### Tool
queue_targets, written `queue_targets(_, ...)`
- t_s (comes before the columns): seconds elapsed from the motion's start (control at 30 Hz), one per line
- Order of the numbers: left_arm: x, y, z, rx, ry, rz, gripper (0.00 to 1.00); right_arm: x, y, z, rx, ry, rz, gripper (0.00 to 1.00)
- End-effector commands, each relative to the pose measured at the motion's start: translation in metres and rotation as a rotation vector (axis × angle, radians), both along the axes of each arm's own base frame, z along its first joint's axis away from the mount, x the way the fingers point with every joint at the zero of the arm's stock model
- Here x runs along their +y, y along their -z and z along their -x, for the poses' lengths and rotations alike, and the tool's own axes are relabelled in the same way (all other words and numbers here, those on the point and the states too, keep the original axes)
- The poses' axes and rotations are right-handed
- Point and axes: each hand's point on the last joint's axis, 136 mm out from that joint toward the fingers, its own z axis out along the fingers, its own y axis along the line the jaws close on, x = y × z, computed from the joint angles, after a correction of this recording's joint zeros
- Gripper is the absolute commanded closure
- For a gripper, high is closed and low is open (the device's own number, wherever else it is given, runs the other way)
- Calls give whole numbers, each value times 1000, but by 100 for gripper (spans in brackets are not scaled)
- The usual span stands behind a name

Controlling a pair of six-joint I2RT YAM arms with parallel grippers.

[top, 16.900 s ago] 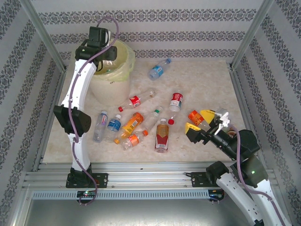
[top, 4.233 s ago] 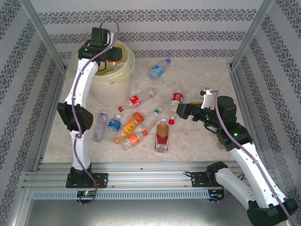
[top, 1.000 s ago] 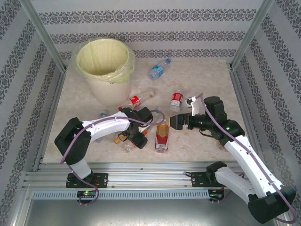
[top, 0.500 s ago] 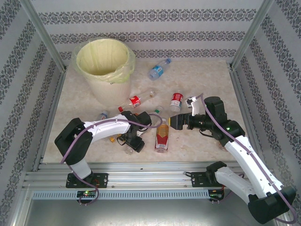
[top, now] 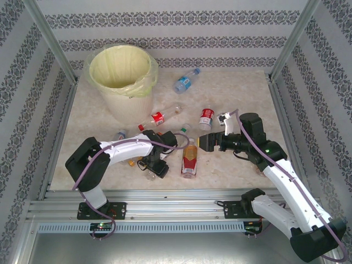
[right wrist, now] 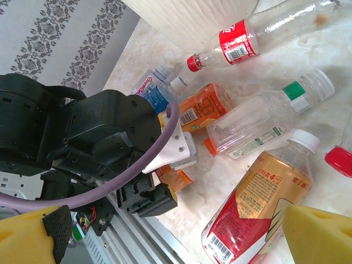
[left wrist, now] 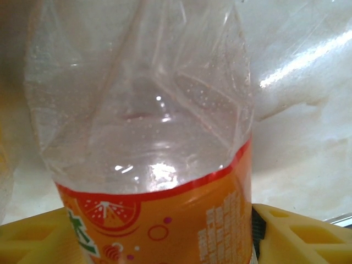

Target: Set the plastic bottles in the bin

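— From above?
— The round white yellow-lined bin (top: 126, 107) is stood at the tabletop's (top: 236, 93) far-left corner; the left gripper (top: 155, 166) is set low by the front edge.
— Left wrist?
— A clear orange-labelled plastic bottle (left wrist: 159, 220) is flanked for grasping; a clamp cannot be confirmed.
— Right wrist?
— The right gripper (right wrist: 176, 236) is held wide open toward a red-and-gold-labelled bottle (right wrist: 258, 203), seemingly readied.

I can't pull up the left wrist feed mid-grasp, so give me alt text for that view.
Close up, a clear crumpled bottle with an orange, red-edged label sits between two yellow fingers at the lower corners. The pale, glossy marbled table shows behind it on the right.
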Motion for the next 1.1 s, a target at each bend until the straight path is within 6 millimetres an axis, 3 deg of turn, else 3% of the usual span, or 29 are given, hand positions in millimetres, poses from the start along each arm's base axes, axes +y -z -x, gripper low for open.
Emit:
queue_targets(0.0,-1,2,6,18,-9,-4,35,0,-6,2,-39,0,-8,2)
queue_targets(0.17,-8,-8,6,13,-21,38,40,-1,-14,4,-71,13,-29,2)
queue_targets(0.57,-29,-66,-9,-79,8,183,45,3,-43,4,-159,14,-131,2)
queue_targets(0.77,-46,-106,-25,-137,-12,312,45,2,-57,6,-222,15,-161,2)
queue_targets(1.07,-64,-186,-72,-283,-42,532,45,2,-83,5,-290,25,-208,2)
